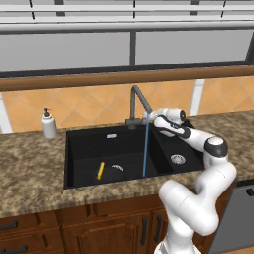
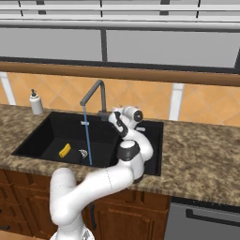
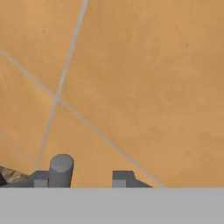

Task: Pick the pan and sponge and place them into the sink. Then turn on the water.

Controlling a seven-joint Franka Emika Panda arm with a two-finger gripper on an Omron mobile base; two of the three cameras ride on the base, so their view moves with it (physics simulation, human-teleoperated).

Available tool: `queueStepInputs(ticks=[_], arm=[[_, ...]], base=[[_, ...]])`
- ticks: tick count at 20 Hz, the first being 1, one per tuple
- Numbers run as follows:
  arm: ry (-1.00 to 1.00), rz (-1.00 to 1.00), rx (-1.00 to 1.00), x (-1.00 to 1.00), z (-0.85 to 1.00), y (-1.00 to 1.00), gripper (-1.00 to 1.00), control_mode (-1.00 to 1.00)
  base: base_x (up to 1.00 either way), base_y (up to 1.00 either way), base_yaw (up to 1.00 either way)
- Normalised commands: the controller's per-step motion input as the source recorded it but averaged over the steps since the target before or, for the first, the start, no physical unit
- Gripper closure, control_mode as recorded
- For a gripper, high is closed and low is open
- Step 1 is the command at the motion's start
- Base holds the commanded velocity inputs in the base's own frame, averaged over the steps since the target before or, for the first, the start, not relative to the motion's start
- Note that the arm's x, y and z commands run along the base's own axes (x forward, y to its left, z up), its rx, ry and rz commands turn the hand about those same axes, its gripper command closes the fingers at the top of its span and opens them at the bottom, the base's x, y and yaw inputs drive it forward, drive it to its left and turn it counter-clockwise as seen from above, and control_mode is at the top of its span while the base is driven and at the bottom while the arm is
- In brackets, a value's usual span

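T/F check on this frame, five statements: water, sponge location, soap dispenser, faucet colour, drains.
1. Water runs from the faucet. True.
2. The sponge lies on the counter. False: it is in the sink's wide basin.
3. The soap dispenser stands on the counter left of the sink. True.
4. The faucet is gold. False: grey.
5. The narrow basin has a round silver drain. True.
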Motion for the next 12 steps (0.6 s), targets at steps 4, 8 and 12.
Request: queueStepInputs(ticks=[4, 8, 12], arm=[[0.0, 0.0, 0.14, -0.27, 0.5, -0.89, 1.0, -1.0], [0.0, 0.01, 0.21, -0.55, 1.0, -0.84, 1.0, -1.0], [0.07, 0.0, 0.16, -0.84, 0.99, -0.78, 1.0, -1.0]], base=[[0.0, 0.0, 0.0], [0.0, 0.0, 0.0], [0.0, 0.0, 0.0]])
